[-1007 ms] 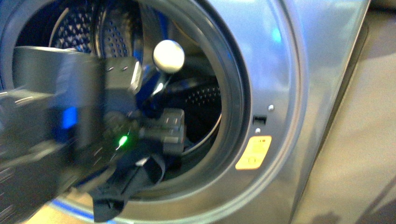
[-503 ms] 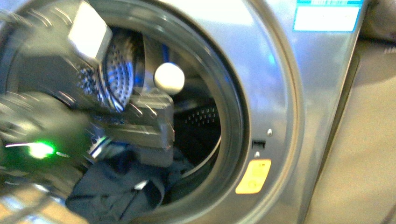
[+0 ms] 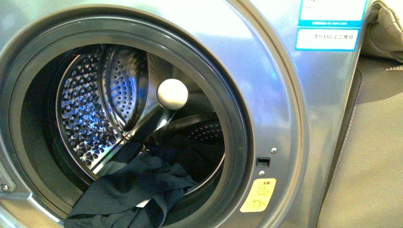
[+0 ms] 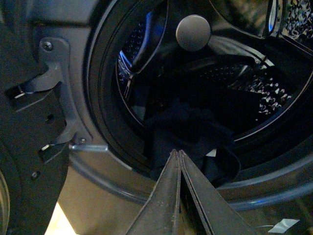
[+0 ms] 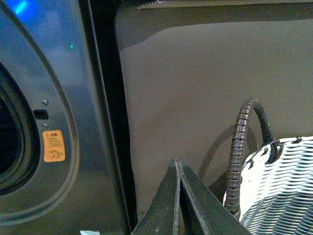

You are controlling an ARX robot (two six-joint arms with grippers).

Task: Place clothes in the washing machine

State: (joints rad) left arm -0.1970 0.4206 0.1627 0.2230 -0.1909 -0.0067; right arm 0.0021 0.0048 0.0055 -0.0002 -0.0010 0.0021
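The silver-grey washing machine (image 3: 285,118) fills the front view, its porthole open and the perforated drum (image 3: 95,114) showing. The dark navy clothes (image 3: 138,190) lie in the drum's mouth and drape over the lower gasket toward the front. No arm shows in the front view. In the left wrist view my left gripper (image 4: 177,152) is shut and empty, just outside the porthole, its tips pointing at the clothes (image 4: 186,132). My right gripper (image 5: 178,161) is shut and empty, off beside the washing machine (image 5: 54,112), in front of a beige surface.
A white ball (image 3: 172,94) sits on the drum paddle. A yellow warning sticker (image 3: 259,195) and the latch slot (image 3: 263,162) are beside the porthole. A white woven basket (image 5: 279,191) with a dark handle stands near the right gripper. Beige cloth (image 3: 385,28) lies beside the machine's top.
The left arm that blocked the porthole has pulled back out of the front view. The clothes stay in the drum mouth, hanging over the gasket.
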